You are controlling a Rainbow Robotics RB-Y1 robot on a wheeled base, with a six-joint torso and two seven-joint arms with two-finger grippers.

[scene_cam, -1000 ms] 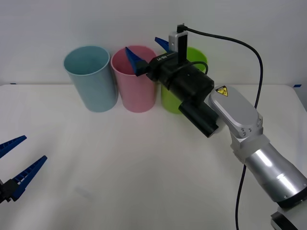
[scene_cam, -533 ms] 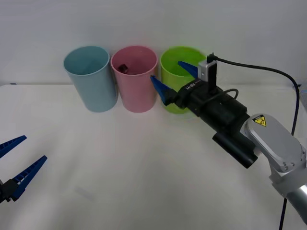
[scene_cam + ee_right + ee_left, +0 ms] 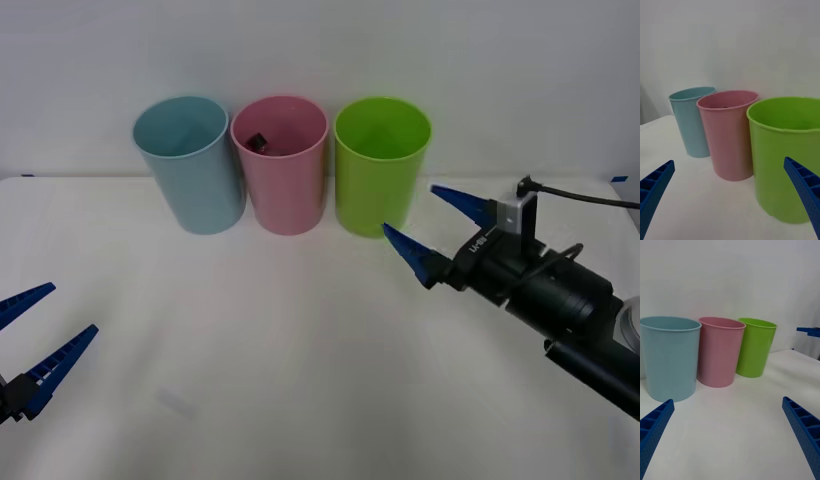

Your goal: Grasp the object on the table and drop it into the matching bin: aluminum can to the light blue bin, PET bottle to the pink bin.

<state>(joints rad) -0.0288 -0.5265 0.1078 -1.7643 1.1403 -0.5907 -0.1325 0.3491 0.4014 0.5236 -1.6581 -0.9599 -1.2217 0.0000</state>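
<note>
**Bottle in pink bin, both end effectors released**

Left end effector (image 3: 35, 337): near counter (image 3: 260, 360) edge, well clear of the pink bin (image 3: 285, 185), fingers spread, holding nothing. Right end effector (image 3: 437, 225): just right of the lime green bin (image 3: 380, 175), well above counter, fingers splayed wide, holding nothing. Far row: light blue bin (image 3: 195, 170) touching left of pink bin, green beside its right. PET bottle (image 3: 256, 141): dark cap visible inside pink bin, against its far-left wall.

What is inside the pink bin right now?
In the front view, a small dark item, apparently the PET bottle, lies inside the pink bin near its rim. The bin wall hides its lower part.
</note>
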